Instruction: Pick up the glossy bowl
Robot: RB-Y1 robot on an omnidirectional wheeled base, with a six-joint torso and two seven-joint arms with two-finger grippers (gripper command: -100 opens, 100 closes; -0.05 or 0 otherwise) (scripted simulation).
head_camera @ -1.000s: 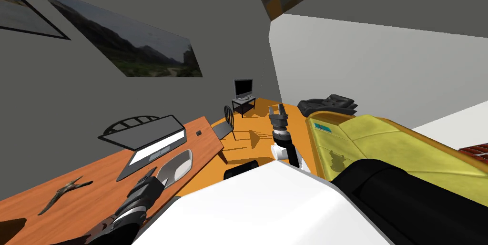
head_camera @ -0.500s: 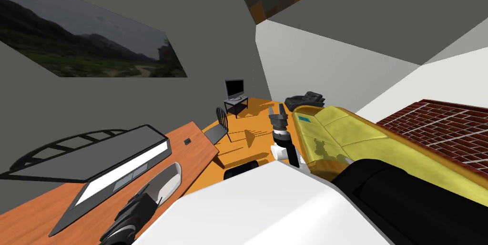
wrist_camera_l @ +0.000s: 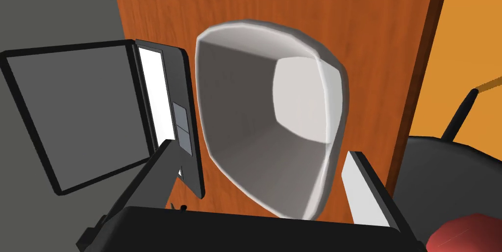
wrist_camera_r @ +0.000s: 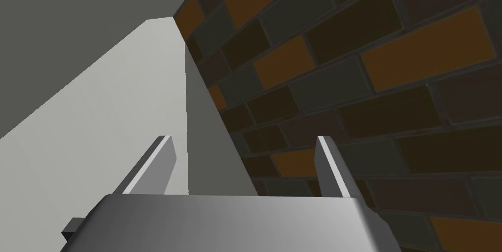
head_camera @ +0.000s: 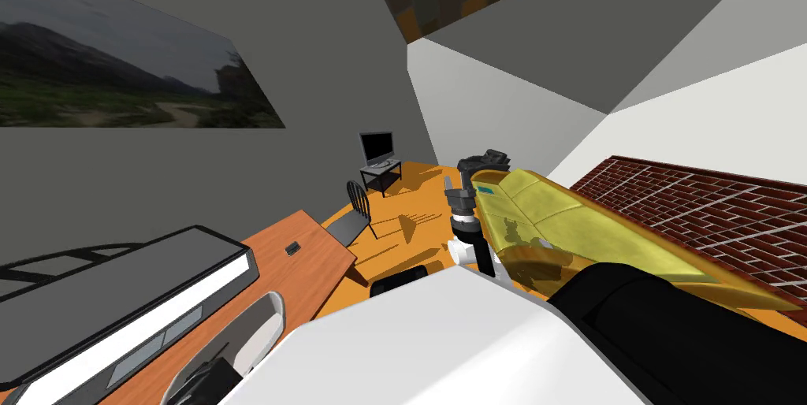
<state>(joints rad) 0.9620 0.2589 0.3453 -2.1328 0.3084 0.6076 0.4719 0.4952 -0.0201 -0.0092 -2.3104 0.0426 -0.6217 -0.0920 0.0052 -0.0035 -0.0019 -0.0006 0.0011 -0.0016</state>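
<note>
A glossy white-grey bowl (wrist_camera_l: 269, 116) sits upright on the orange wooden table (wrist_camera_l: 382, 43), beside an open laptop (wrist_camera_l: 88, 116). My left gripper (wrist_camera_l: 260, 148) hangs over the bowl, open, with one finger on each side of its near rim. One of those fingers (wrist_camera_l: 157, 170) crosses in front of the laptop's edge. Nothing is gripped. In the head view the bowl (head_camera: 252, 329) lies at the lower left, with my left arm (head_camera: 205, 380) just below it. My right gripper (head_camera: 459, 187) is raised in front of my chest, open and empty (wrist_camera_r: 245, 151).
A small black device (head_camera: 292, 247) lies near the table's far end. A dark chair (head_camera: 358, 211) stands past that end on the orange floor. A yellow sofa (head_camera: 567, 227) runs along my right side. A television (head_camera: 377, 144) on a stand is far back.
My head camera has swung and come closer, so the table, laptop and bowl now sit larger and lower left. The left arm has slid toward the bottom edge. Both grippers stay open.
</note>
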